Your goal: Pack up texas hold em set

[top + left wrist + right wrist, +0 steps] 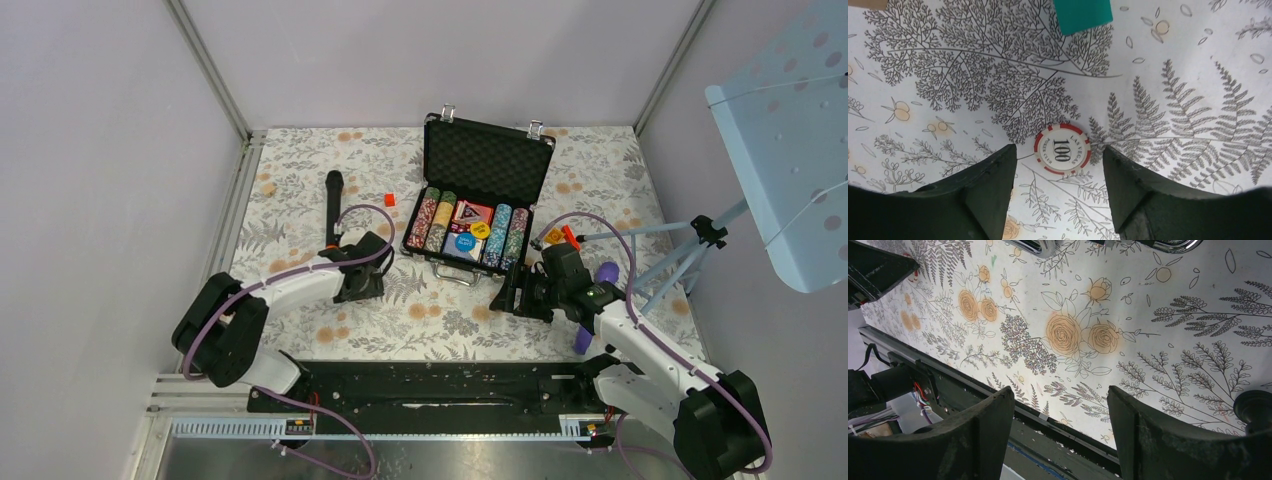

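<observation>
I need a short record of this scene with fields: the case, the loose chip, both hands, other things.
case: black briefcase, lid open, chip rows inside
loose chip: red-white 100 chip, flat on the cloth, outside the case
left hand: open, fingers either side of that chip
right hand: open, empty, above bare cloth
other: microphone left of the case

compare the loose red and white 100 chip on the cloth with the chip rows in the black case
The loose red-and-white round poker chip lies flat, face up, alone on the floral tablecloth; the multicoloured chip rows stand on edge, packed in the open black foam-lined briefcase. Both are striped poker chips.
</observation>
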Controlling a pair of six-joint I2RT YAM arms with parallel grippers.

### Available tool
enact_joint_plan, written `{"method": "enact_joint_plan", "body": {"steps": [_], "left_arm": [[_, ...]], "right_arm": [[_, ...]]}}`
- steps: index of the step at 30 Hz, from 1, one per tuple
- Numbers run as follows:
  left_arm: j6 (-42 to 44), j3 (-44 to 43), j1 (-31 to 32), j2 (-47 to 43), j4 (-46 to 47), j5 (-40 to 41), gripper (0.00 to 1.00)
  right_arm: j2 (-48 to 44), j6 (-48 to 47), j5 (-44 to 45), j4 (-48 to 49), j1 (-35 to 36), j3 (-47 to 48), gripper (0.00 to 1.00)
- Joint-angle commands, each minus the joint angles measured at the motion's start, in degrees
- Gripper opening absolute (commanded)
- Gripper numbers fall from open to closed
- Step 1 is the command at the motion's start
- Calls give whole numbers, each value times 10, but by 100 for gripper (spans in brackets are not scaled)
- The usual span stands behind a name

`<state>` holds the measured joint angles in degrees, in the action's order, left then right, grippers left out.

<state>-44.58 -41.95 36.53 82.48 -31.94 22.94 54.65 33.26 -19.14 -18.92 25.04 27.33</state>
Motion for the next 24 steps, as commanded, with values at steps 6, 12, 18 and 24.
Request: {"method": "enact_joint_plan", "body": {"steps": [6,12,18,24], "left_arm": [[-16,-5,-11,36,21,10,57],[-14,-8,-11,39,11,7,52],[-7,1,-12,32,30,-30,49],[-24,5,26,36,44,-55,45]], "right_arm": [[3,-2,-9,10,5,0,75],[6,-2,-11,10,5,3,75],[5,-1,-11,11,5,3,75],[4,-3,-10,7,5,2,75]]}}
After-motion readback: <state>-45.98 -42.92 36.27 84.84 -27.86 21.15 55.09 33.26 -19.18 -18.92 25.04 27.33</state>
